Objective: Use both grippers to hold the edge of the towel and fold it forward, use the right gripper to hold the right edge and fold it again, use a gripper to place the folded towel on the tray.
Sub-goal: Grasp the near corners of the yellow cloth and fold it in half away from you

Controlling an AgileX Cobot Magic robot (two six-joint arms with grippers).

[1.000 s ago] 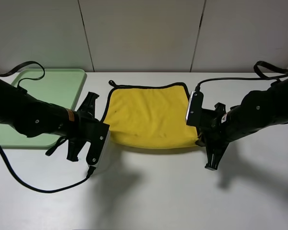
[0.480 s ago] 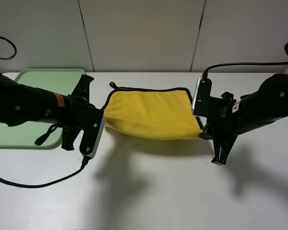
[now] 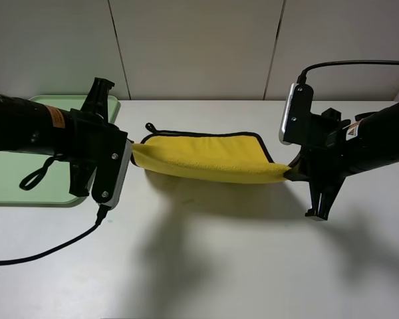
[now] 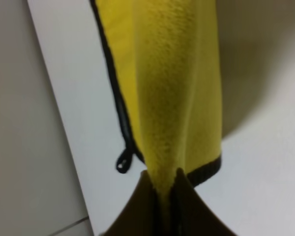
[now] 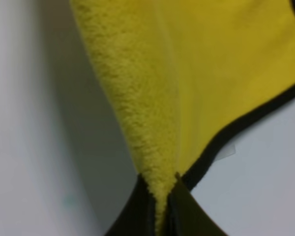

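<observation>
The yellow towel (image 3: 206, 159) lies mid-table with its near edge lifted off the surface and its far black-bound edge (image 3: 206, 135) resting on the table. A small black loop (image 3: 149, 126) sits at the far left corner. My left gripper (image 3: 134, 154) is shut on the towel's near left corner. My right gripper (image 3: 287, 174) is shut on the near right corner. In the left wrist view the fingers (image 4: 179, 196) pinch the towel (image 4: 177, 73) beside the loop (image 4: 123, 161). In the right wrist view the fingers (image 5: 182, 206) pinch the towel (image 5: 187, 73) beside its black edge (image 5: 246, 120).
The pale green tray (image 3: 6, 183) lies at the far left, partly hidden by my left arm. The left arm's black cable (image 3: 46, 249) trails across the white table (image 3: 206, 266). A panelled wall (image 3: 199, 46) stands behind the table.
Both grippers have risen, carrying the towel's near edge up. The towel looks flatter and narrower from above.
</observation>
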